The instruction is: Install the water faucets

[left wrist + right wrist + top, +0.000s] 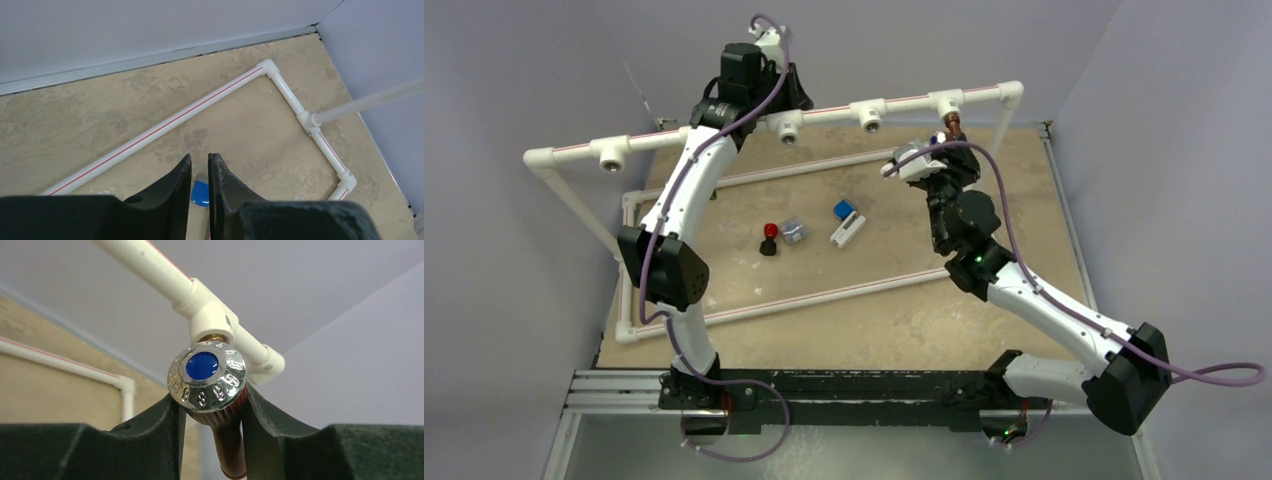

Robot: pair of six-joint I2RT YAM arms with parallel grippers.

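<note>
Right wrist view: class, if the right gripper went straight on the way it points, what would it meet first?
Probably the white tee fitting on the raised pipe: the right gripper grips the reddish-brown faucet, whose end already sits at that socket. Depth is unclear.

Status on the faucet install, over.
Left gripper shut, empty, above the table. Right gripper shut on reddish-brown faucet, stub at the rightmost tee socket. Nothing seen blocking.

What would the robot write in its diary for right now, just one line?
right fingers: closed on brown faucet at pipe joint | left fingers: shut, empty | faucet fully in: cannot tell
</note>
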